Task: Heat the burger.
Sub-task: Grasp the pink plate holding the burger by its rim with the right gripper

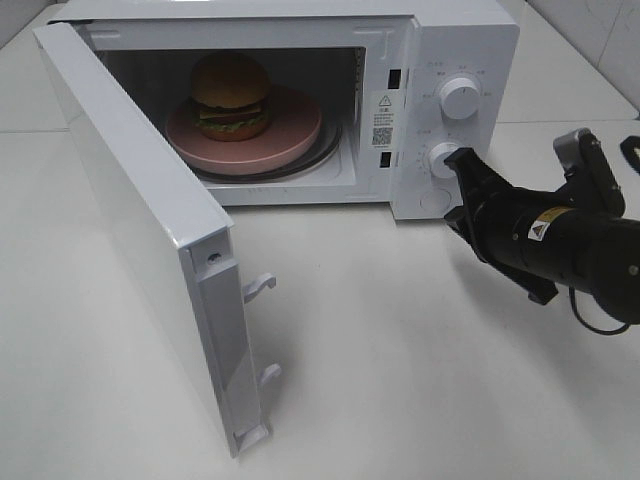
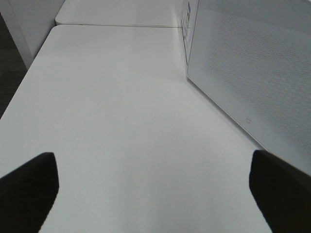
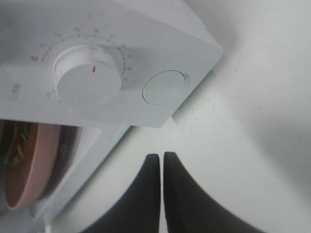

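Note:
The burger (image 1: 231, 97), tan bun with green and dark layers, sits on a round pink plate (image 1: 295, 138) inside the white microwave (image 1: 470, 40), whose door (image 1: 140, 230) hangs wide open. In the right wrist view an edge of the burger (image 3: 14, 141) and plate (image 3: 31, 170) shows. My right gripper (image 1: 458, 158) is shut with nothing in it, its tips just in front of the lower dial (image 1: 441, 157) on the control panel; the right wrist view shows the shut gripper (image 3: 162, 156) close under the round door button (image 3: 164, 87). My left gripper (image 2: 153, 167) is open over bare table beside the door's outer face.
The open door (image 2: 252, 73) juts toward the table's front left. An upper dial (image 1: 459, 96) sits above the lower one. The white tabletop (image 1: 400, 350) stretches in front of the microwave. A seam between table panels (image 2: 116, 25) runs behind the left arm's area.

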Available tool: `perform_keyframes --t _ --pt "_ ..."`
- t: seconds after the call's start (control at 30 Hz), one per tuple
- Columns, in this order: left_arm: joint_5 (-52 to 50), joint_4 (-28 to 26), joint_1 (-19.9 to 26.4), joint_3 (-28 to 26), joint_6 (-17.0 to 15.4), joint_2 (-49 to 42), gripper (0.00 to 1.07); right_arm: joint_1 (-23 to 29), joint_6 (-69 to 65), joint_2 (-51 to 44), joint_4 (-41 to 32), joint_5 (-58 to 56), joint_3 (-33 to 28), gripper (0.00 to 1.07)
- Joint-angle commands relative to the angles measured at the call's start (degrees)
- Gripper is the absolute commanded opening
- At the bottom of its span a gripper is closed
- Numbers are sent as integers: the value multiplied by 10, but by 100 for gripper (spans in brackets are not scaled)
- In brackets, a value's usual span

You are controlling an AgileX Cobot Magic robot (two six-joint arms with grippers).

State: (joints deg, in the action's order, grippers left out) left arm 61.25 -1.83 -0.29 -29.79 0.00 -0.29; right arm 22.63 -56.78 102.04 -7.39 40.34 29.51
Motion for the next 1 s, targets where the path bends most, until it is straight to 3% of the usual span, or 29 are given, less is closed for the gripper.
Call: perform_keyframes --t 0.03,0.3,0.37,0.47,0.53,0.73,0.8,1.0 --pt "2 -2 1 2 0 -3 101 1 89 -34 2 -72 0 5" --pt "2 -2 1 2 0 -3 101 1 333 -124 -37 -250 2 7" --pt "2 -2 1 2 0 -3 101 1 502 -156 -40 -359 24 10" --pt "2 -2 1 2 0 -3 101 1 540 -162 -41 -384 31 10" --pt "2 -2 1 2 0 -3 101 1 677 -164 -62 -500 67 16" --pt "2 -2 1 2 0 -3 101 1 747 -164 -72 -587 102 28" --pt "2 -2 1 2 0 -3 101 1 830 -164 -64 -666 136 40" --pt "2 -2 1 2 0 -3 101 1 893 -164 -69 -736 179 41"
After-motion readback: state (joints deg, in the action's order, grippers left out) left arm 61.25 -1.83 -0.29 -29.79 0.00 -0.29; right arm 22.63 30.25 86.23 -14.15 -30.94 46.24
